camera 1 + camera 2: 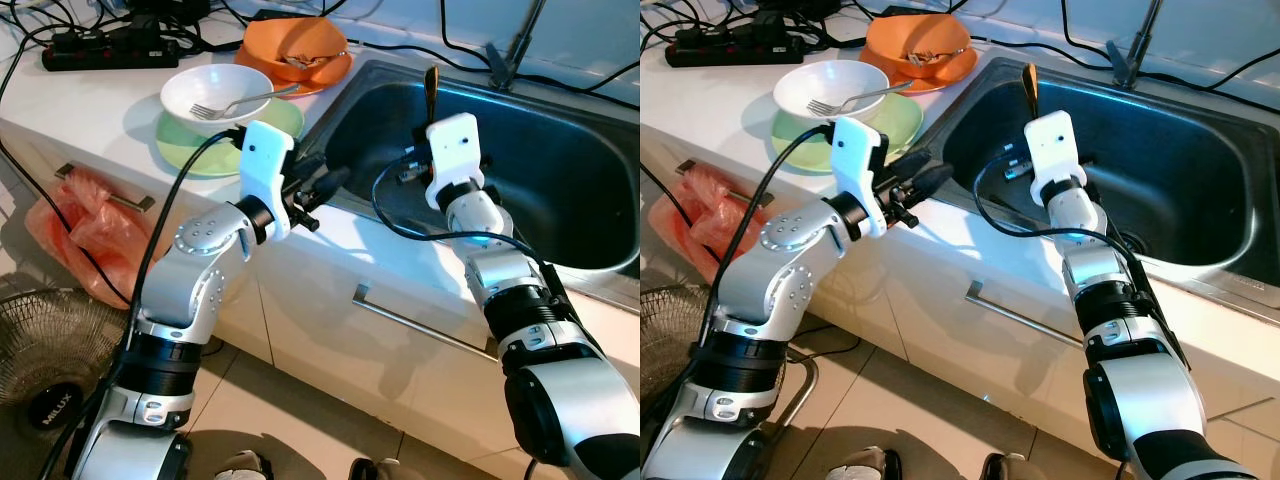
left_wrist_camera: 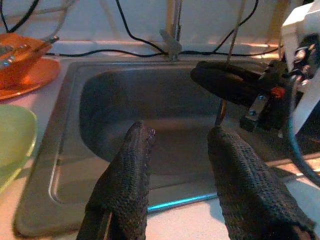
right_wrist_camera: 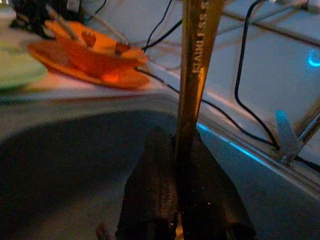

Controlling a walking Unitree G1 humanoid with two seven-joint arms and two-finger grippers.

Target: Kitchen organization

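Note:
My right gripper (image 3: 182,145) is shut on a gold-toned stainless utensil (image 3: 197,60) and holds it upright over the left part of the steel sink (image 1: 560,170). Its handle tip (image 1: 432,88) sticks up above the white wrist mount. My left gripper (image 1: 325,195) hovers open at the sink's near-left rim, with nothing between its fingers (image 2: 135,160). On the counter to the left, a white bowl (image 1: 215,92) with a fork (image 1: 235,103) sits on a green plate (image 1: 180,145). Behind it an orange bowl (image 1: 300,45) rests on an orange plate.
A black power strip (image 1: 110,48) and cables lie at the back of the counter. The faucet base (image 1: 510,55) stands behind the sink. Below are a drawer handle (image 1: 420,325), a red plastic bag (image 1: 75,225) on a cabinet handle, and a floor fan (image 1: 45,365).

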